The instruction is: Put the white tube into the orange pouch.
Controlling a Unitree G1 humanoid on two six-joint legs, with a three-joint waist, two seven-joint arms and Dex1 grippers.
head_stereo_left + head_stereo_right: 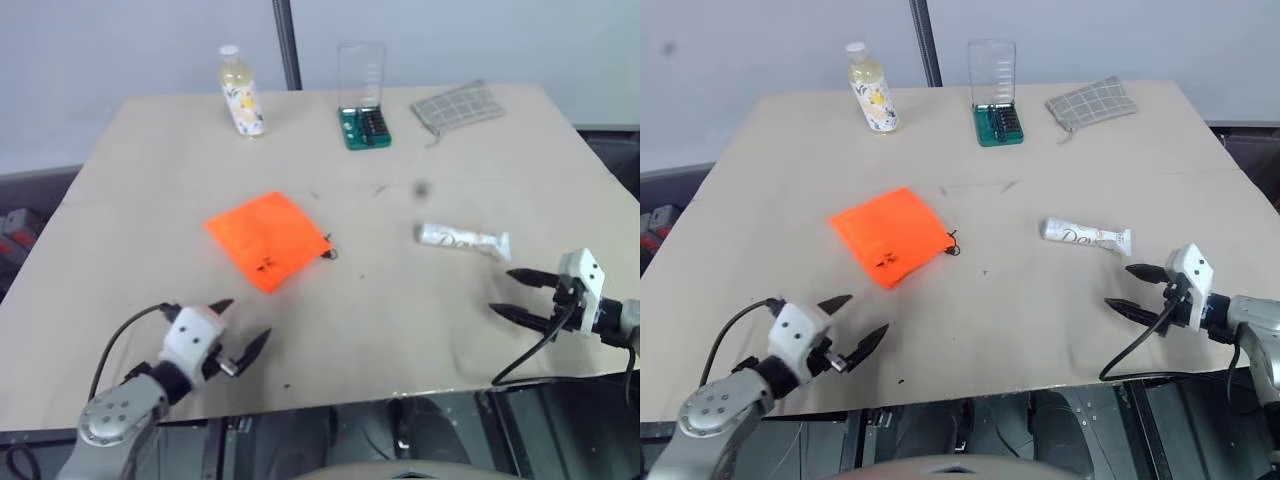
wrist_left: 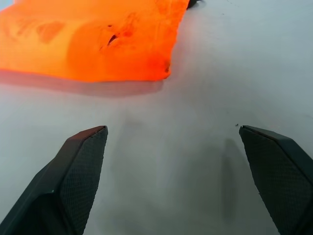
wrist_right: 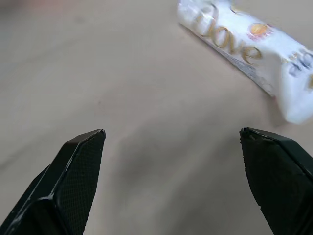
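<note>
White tube (image 1: 463, 240) lies on tan tabletop (image 1: 400, 310)

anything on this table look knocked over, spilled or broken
Nothing stands out. The bottle and clear case stand upright, and the white tube and orange pouch lie flat, apart, with no spill.

Orange pouch (image 1: 266, 238) bright orange; white tube (image 1: 462, 240) w/ gold script; cloth pouch (image 1: 457, 105) grey checked; table (image 1: 150, 200) beige

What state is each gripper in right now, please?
Left gripper: open, empty, near the bright orange fabric pouch.
Right gripper: open, empty, near the small white squeeze tube.
</note>
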